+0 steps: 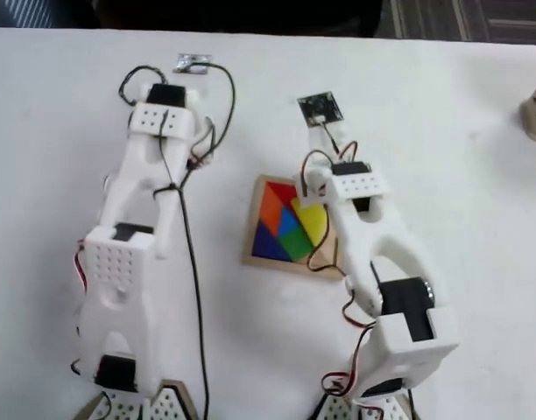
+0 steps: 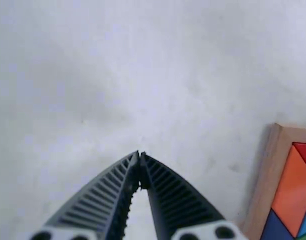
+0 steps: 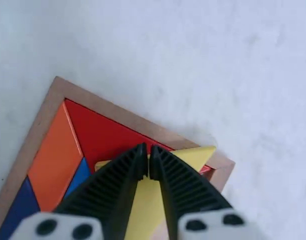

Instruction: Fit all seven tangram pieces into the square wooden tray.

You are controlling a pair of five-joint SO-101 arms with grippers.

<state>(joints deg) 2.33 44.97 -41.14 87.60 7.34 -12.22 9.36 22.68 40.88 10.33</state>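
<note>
Both grippers are closed, with nothing between the fingers. The left gripper [image 2: 139, 155] hangs over the bare table [image 2: 93, 75], near the tray [image 2: 265, 180]. The right gripper [image 3: 147, 150] is over the tray, above the yellow piece [image 3: 198, 155]. This piece lies partly on the red piece [image 3: 103, 132], with its tip at the tray's corner.
</note>
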